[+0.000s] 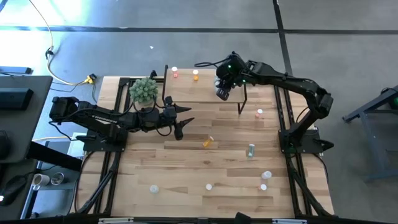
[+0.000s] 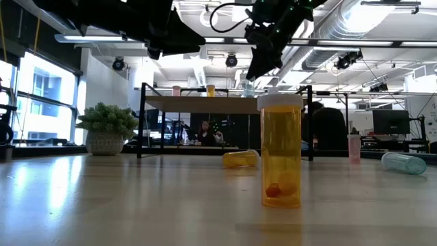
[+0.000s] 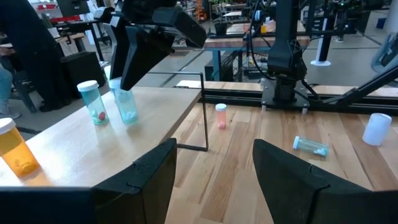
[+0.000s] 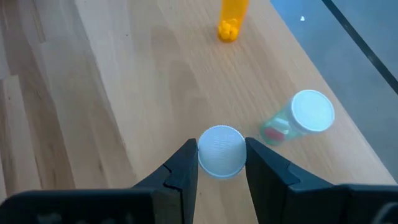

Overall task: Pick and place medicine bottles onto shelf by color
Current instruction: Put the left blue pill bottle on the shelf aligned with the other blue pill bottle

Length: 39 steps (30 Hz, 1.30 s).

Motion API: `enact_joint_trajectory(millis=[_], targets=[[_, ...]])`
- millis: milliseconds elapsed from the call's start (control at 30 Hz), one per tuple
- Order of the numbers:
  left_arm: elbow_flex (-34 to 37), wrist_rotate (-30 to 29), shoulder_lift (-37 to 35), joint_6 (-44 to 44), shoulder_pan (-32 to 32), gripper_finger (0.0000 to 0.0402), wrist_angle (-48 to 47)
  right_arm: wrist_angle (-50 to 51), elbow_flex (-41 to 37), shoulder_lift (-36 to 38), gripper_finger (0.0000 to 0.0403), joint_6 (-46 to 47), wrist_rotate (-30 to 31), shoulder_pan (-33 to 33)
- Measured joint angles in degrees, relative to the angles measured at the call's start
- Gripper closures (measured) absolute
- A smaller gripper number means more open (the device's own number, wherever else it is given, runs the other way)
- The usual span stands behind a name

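Wood-topped shelf [image 1: 205, 93] sitting at table's far edge. Right gripper [image 4: 221, 163] hanging over shelf, fingers clamping white cap of clear bottle [image 3: 126, 106], bottle standing upright, long axis vertical, base on shelf top. Second clear bottle [image 3: 92, 102] standing just beside it; orange bottle [image 4: 231, 18] farther along shelf. Left gripper [image 1: 182, 121] hovering over table near shelf, fingers spread, holding nothing.

wood table [image 1: 186, 168] – shelf [image 1: 205, 93], plant [image 1: 143, 90], scattered bottles [image 1: 208, 142] on it.
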<state>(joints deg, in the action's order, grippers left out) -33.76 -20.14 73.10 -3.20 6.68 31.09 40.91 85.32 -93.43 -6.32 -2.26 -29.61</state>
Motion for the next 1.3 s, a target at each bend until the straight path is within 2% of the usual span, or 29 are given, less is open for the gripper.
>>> enact_joint_trajectory(millis=[333,467,1300], targets=[[0.0,0.0,0.0,0.0,0.0,0.0202,0.0,0.0,0.0,0.0,0.0304,-2.9,-0.5,0.0],[0.0,0.0,0.0,0.0,0.0,0.0202,0.0,0.0,0.0,-0.4,0.0304,-4.1,-2.5,0.0],[0.0,0.0,0.0,0.0,0.0,0.0202,0.0,0.1,0.1,-1.4,0.0304,-4.2,0.2,0.0]])
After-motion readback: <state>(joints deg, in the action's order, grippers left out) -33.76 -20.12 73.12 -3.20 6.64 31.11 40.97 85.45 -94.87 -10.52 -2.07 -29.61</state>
